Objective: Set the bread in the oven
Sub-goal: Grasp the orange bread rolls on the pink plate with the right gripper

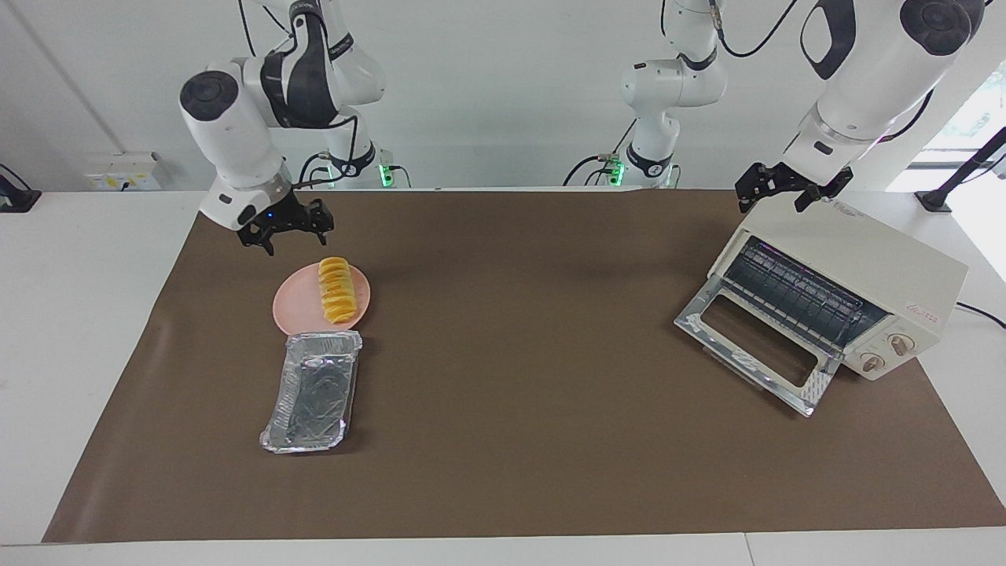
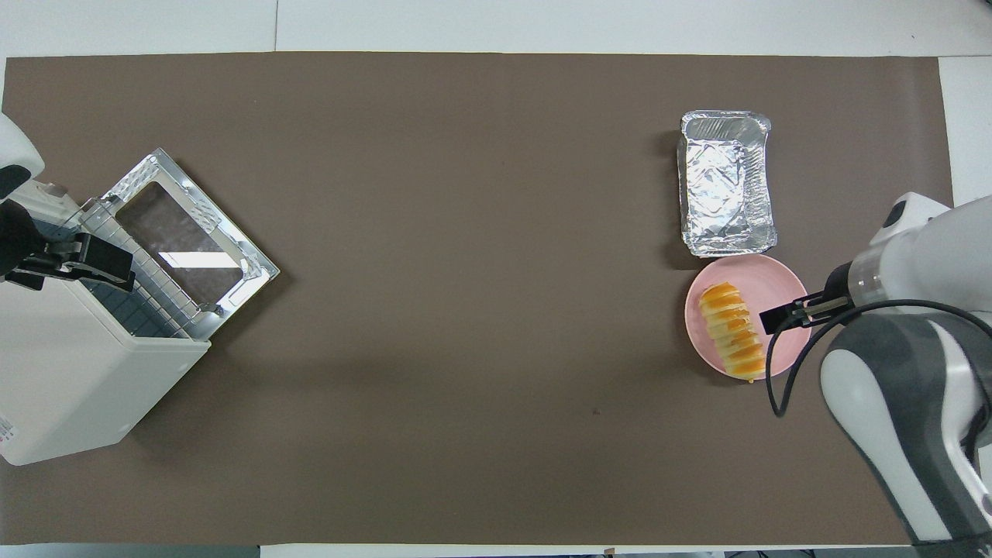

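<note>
Two open, empty grippers: right gripper [image 1: 287, 229] hangs near the ridged yellow-orange bread [image 1: 336, 291] on its round pink plate [image 1: 289, 305], seemingly reaching; next, lower over the loaf. Left gripper [image 1: 790, 189] waits above the open cream-white toaster oven [image 1: 904, 275].

So the small yellow-orange ridged bread loaf [image 1: 336, 291] is lying flat on a round pink plate [image 1: 295, 306], toward the right arm's end of the table. The cream-white boxy toaster oven [image 1: 849, 287] sits at the left arm's end, glass door dropped open, wire rack showing.
</note>
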`<state>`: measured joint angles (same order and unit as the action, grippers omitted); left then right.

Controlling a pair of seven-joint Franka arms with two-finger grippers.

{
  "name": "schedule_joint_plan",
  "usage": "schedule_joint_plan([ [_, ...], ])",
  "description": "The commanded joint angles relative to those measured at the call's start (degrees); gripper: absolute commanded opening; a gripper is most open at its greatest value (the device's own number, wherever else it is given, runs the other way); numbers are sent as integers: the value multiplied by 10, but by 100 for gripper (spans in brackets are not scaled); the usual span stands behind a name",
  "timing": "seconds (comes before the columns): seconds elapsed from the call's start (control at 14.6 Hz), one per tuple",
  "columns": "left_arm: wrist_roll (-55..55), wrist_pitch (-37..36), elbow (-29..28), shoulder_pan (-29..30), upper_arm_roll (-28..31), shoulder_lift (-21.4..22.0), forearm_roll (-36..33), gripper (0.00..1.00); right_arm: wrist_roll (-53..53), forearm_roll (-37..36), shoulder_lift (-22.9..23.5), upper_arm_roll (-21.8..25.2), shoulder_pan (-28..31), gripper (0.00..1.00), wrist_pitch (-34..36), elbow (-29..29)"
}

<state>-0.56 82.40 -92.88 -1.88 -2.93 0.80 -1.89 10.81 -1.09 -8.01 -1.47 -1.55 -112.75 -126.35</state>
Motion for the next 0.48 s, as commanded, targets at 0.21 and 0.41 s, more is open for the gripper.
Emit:
schedule_joint_plan([
  [0.21, -1, 7, -10, 7, -2, 12, 4, 100, 4, 4, 51, 0, -18, 100, -146, -79],
  [0.41, -1, 7, -10, 7, -2, 11, 4, 100, 22, 4, 63, 0, -17, 100, -199, -99],
])
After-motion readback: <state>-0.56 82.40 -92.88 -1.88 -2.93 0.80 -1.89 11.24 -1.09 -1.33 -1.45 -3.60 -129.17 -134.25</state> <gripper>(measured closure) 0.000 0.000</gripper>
